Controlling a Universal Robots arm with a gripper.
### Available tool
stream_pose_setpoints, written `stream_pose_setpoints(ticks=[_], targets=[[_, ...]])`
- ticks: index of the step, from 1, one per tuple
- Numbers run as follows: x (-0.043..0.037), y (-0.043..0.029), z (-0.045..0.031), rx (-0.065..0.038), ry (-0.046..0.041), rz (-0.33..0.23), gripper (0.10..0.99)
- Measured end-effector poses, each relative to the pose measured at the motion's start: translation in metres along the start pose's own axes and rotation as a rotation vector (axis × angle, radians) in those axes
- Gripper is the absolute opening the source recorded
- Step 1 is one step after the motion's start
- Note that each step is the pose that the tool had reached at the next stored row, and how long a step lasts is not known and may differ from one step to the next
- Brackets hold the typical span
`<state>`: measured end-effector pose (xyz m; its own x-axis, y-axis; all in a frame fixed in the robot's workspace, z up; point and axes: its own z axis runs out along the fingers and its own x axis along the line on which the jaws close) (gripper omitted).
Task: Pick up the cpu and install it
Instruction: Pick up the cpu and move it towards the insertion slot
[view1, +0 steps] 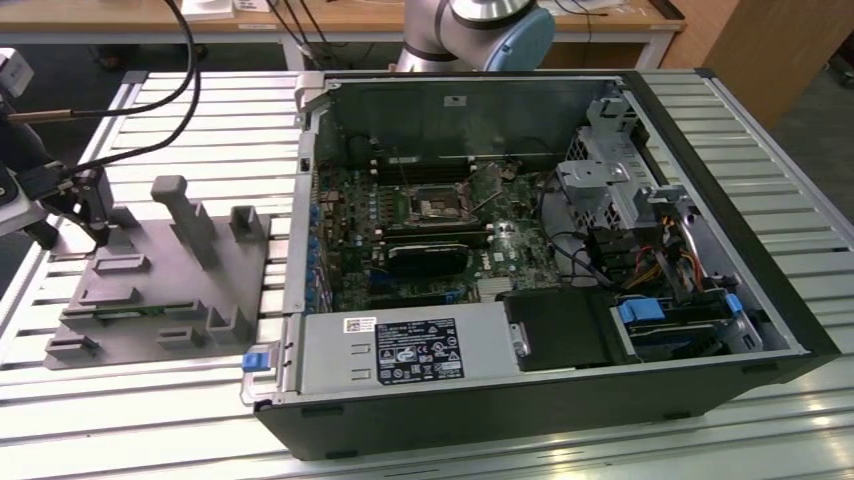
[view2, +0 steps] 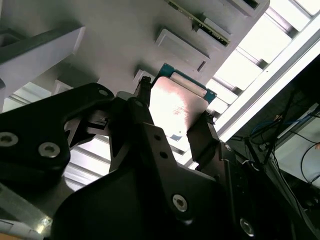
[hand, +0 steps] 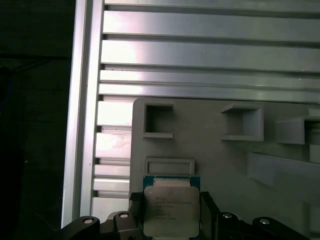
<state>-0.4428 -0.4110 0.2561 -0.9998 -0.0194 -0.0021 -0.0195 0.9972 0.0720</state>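
Slatted metal table (view1: 147, 110) carrying a grey fixture tray (view1: 147, 300) at the exterior view's left, with an open computer case (view1: 534, 420) just beside it on the right. Possible trouble from here: slipping or tilting of the cpu (hand: 170, 205), pinched only by its thin edges; bent contacts if lowered crooked or turned the wrong way into the socket (view1: 438, 207), set deep among boards and cables. Gripper (view1: 94, 235) over the tray, well apart from the case. Closed partway, jaws pressed on two opposite edges of the cpu, silver top plate bare between them in both wrist views. Lifted clear of the tray.
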Motion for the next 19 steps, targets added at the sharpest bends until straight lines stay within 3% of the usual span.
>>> stream_pose_setpoints(ticks=[10, 19], targets=[[0.0000, 0.0006, -0.0077, 0.000, 0.0000, 0.000, 0.541], [0.0000, 0.0018, -0.0202, -0.001, 0.0000, 0.000, 0.541]])
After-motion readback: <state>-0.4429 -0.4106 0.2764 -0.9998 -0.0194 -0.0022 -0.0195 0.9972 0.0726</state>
